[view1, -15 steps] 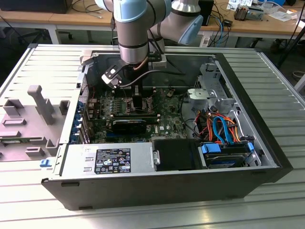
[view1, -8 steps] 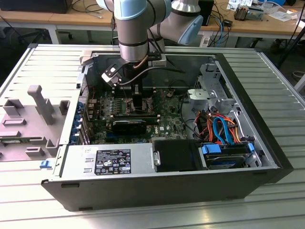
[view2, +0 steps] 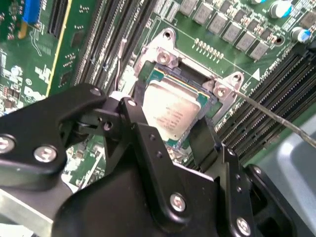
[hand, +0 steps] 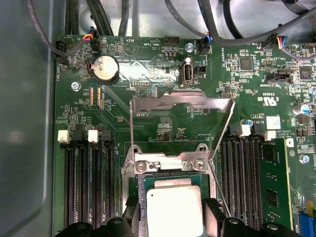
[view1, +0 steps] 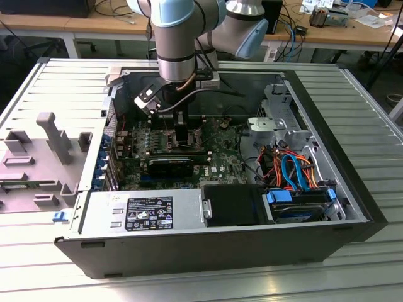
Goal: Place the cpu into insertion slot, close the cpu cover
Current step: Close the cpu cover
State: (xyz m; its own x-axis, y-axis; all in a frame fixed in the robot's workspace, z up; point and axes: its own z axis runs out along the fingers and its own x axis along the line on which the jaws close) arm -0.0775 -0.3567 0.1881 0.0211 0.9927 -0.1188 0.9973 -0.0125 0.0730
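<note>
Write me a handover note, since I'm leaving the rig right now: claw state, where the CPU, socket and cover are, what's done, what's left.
Claw: fingers on either side of the cpu, low over the board inside the open computer case; whether it grips or has let go cannot be told.
The cpu lies flat in or just over the insertion slot; full seating is not visible.
The cpu cover is flipped up and open, its lever wire raised.
Done: chip brought to the socket.
Left: confirm seating, close cover.
</note>
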